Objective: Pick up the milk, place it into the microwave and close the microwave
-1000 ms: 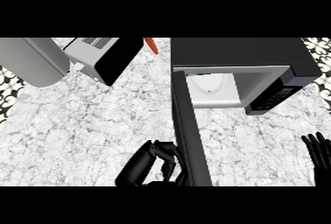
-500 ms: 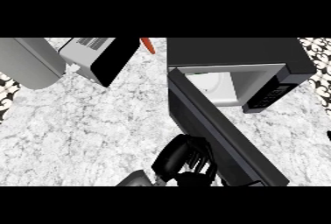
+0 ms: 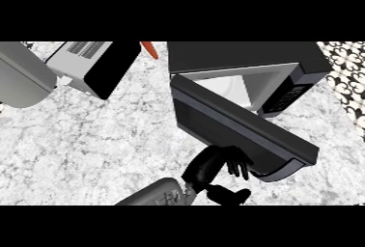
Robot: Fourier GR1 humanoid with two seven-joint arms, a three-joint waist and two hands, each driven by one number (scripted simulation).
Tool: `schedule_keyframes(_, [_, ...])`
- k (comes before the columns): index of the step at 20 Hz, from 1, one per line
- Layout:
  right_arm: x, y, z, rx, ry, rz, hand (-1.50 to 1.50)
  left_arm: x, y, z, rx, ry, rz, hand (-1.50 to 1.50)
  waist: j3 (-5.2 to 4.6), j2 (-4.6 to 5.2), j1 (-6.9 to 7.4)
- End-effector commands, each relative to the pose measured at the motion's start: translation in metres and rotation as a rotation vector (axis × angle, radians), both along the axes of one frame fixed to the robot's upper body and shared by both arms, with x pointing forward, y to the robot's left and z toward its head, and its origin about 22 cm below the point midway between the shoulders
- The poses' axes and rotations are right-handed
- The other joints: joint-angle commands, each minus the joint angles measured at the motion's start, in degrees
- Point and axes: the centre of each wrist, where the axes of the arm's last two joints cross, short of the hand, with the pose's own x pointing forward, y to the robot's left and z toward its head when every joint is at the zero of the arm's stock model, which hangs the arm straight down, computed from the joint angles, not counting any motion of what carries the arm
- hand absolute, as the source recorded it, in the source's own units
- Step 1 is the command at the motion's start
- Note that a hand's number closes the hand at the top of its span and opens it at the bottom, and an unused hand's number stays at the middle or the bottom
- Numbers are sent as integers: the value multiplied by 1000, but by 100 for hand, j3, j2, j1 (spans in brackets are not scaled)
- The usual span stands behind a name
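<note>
Far left, a pale grey rounded appliance body (image 3: pixel 21 77) cut by the frame edge, type unclear. Just right of it, one boxy silver toaster-oven-like appliance with a black glass front (image 3: pixel 92 62), tilted in view, vent slots on top. Next, one small orange-red tip of something (image 3: pixel 149 49) poking out at the top edge between that appliance and the microwave; can't tell what it is. All sit on a white-grey marbled stone counter (image 3: pixel 85 140). Centre-right, one black microwave with a dark top and a button panel on its right side (image 3: pixel 249 60); pale interior visible through the gap. Its dark grey door with a tinted window (image 3: pixel 242 130) is swung partway, angled diagonally across the opening, blocking most of the cavity. The milk can't be made out; only a pale shape inside the cavity behind the door, so its place can't be confirmed. Below the door, one black left hand (image 3: pixel 214 166) on a grey forearm (image 3: pixel 160 193) coming in from the lower edge; the fingers are curled with tips against the door's outer face near its lower edge, wrapped round nothing. A black-and-white patterned strip (image 3: pixel 345 72) runs along the far right edge. Count: one hand showing, one microwave, one door, two other appliances.
</note>
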Motion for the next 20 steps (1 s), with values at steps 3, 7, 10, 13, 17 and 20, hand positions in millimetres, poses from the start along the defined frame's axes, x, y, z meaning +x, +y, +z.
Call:
schedule_keyframes(3, [13,16,25,-4,-52,155,-150,21,-12,26,-106,-24,32,150,-21,69,-412])
schedule_keyframes(7, [20,9,41,-36,-83,196,-150,31,-16,46,-223,-65,58,150,-26,132,-660])
schedule_keyframes(10, [25,19,42,-17,-97,223,-150,43,-19,56,-248,-91,66,150,-16,185,-800])
schedule_keyframes(13, [31,16,58,-45,-119,250,-150,58,-22,70,-263,-94,91,150,-10,202,-879])
schedule_keyframes(17, [35,18,67,-52,-134,269,-150,71,-24,81,-266,-106,128,150,-5,273,-1168])
schedule_keyframes(20, [36,17,72,-56,-125,297,-150,82,-25,90,-277,-134,150,150,1,302,-1240])
